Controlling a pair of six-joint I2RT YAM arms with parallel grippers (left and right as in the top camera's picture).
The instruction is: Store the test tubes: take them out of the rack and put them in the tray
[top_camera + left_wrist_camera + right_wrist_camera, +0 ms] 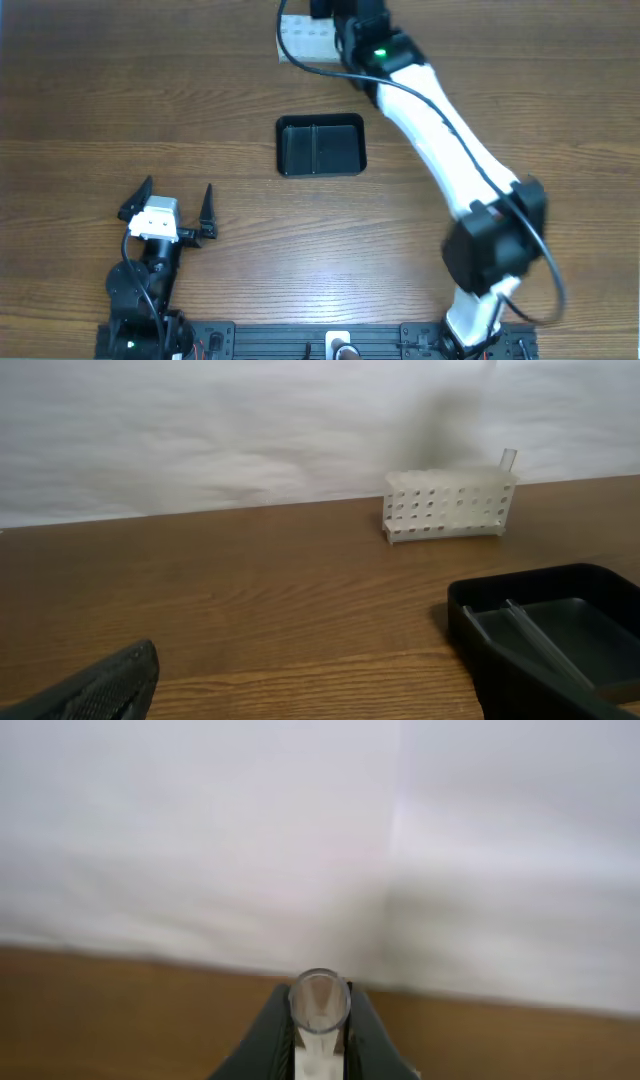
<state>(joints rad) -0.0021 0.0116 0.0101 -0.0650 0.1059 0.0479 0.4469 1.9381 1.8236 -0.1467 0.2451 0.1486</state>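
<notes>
Clenching one test tube [320, 1001] in the right hand [320, 1038] right by the rack [305, 41], seemingly finishing the pulling-out step and next needing a careful carrying back to the tray [322, 174] lying behind the hand.

The wooden table [100, 100] bears a white rack [445, 510] (far edge) and a black tray [279, 148].

setting: lab bench | evidence: white test-tube rack [449, 506], black tray [342, 147], wooden worktop [150, 100], plain white wall [200, 430]
</notes>
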